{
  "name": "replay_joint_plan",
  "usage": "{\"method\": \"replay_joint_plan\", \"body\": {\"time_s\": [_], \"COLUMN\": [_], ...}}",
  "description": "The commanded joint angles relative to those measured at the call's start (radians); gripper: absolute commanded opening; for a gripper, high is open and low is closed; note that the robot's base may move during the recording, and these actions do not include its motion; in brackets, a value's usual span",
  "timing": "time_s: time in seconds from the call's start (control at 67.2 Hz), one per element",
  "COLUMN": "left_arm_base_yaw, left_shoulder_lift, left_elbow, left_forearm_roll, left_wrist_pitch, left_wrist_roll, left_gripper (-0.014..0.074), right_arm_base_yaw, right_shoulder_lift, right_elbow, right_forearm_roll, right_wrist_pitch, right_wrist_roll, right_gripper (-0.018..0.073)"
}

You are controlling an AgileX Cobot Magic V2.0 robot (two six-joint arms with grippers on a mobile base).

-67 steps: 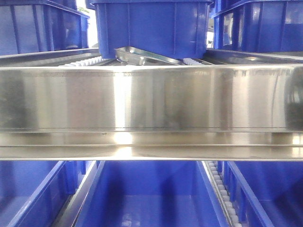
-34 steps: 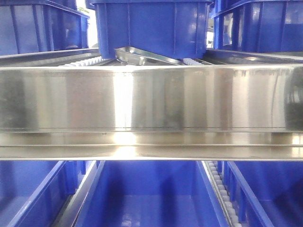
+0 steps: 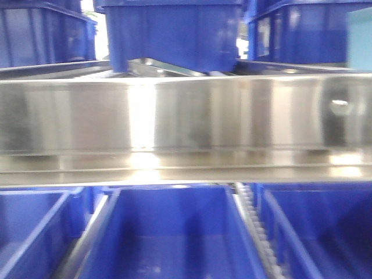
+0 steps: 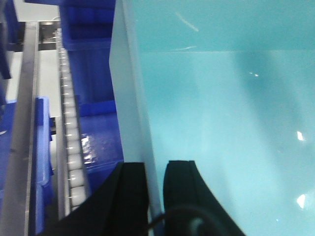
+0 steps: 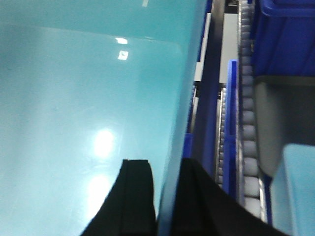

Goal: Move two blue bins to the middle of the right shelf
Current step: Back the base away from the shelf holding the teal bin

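Light blue bin (image 4: 221, 123) is held up by both arms in front of the shelf, beside a roller track (image 4: 69, 128). Left gripper (image 4: 156, 164) has its fingers nearly together, pinching one side wall. Right gripper (image 5: 165, 164) is clamped the same way on the opposite wall. Front view is blurred. A steel rail (image 3: 186, 116) runs edge to edge. A dark blue bin (image 3: 174, 35) sits just behind the rail's top edge, with a metal tray (image 3: 165, 67) at its base. Lower bins (image 3: 168, 238) sit under the rail's bottom edge.
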Motion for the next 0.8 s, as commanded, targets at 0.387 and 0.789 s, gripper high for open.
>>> {"method": "replay_joint_plan", "body": {"time_s": [0.387,0.789], "left_arm_base_yaw": [0.002,0.002], "left_shoulder_lift": [-0.015,-0.015], "left_elbow": [-0.011,-0.011], "left_forearm_roll": [-0.029,-0.029], "left_wrist_pitch": [-0.056,-0.056], "left_wrist_roll": [0.015,0.015], "left_gripper": [-0.0111,-0.0111], "right_arm_base_yaw": [-0.002,-0.002], "right_shoulder_lift": [-0.005,-0.005], "right_elbow": [-0.012,-0.012], "right_forearm_roll": [-0.023,-0.023], "right_wrist_pitch": [-0.028,-0.028], "right_wrist_roll": [-0.021,-0.021], "right_gripper": [-0.0151,-0.0151]}}
